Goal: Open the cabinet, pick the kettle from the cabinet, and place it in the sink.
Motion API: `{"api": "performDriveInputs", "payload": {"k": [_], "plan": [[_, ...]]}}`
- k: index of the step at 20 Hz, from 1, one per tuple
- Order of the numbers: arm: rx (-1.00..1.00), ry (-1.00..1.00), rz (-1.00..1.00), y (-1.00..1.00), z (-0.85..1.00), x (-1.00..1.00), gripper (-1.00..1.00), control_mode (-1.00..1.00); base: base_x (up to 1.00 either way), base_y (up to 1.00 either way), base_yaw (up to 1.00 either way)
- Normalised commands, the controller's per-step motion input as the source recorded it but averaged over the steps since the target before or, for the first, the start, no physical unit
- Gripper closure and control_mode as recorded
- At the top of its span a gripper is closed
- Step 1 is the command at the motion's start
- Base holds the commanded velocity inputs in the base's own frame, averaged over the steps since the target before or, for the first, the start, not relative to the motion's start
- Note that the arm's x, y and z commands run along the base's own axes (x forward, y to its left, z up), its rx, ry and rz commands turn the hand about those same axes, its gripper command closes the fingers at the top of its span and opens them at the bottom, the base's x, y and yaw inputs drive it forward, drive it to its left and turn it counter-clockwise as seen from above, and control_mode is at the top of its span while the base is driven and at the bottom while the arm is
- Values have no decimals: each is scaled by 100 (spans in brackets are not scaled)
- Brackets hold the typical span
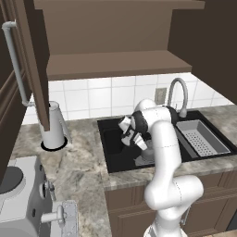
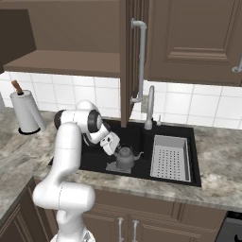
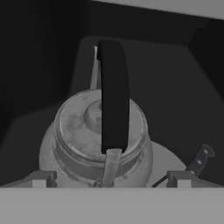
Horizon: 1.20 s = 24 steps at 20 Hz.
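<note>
The dark grey kettle (image 2: 125,158) stands upright on the floor of the black sink (image 2: 97,160), left of the tray, with its thin spout pointing right. Seen from the hand, its black arched handle (image 3: 113,96) runs up the middle over the round lid. My gripper (image 2: 115,146) hovers just above and left of the kettle, open, its fingertips (image 3: 41,179) spread wide on either side of the kettle handle and touching nothing. The cabinet (image 1: 115,65) stands open with a bare shelf, its door (image 1: 37,60) swung out at the left.
A grey perforated tray (image 2: 170,158) fills the right part of the sink. The curved faucet (image 2: 150,106) rises behind it. The open cabinet door (image 2: 130,61) with its bar handle hangs above the sink. A paper-towel roll (image 2: 26,113) stands on the left counter.
</note>
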Motion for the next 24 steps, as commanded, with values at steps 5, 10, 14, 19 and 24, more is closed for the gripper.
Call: {"api": "performDriveInputs", "payload": {"k": [5,10,14,19,24], "plan": [[0,-10,0,17,-16,-7,-100,-100,0,0,0],[0,-6,0,30,-3,-4,-100,-100,0,0,0],[0,-3,0,27,0,-8,-100,-100,0,0,0],[0,0,0,18,2,-15,-100,-100,0,0,0],[0,0,0,4,7,-19,-100,-100,0,0,0]]}}
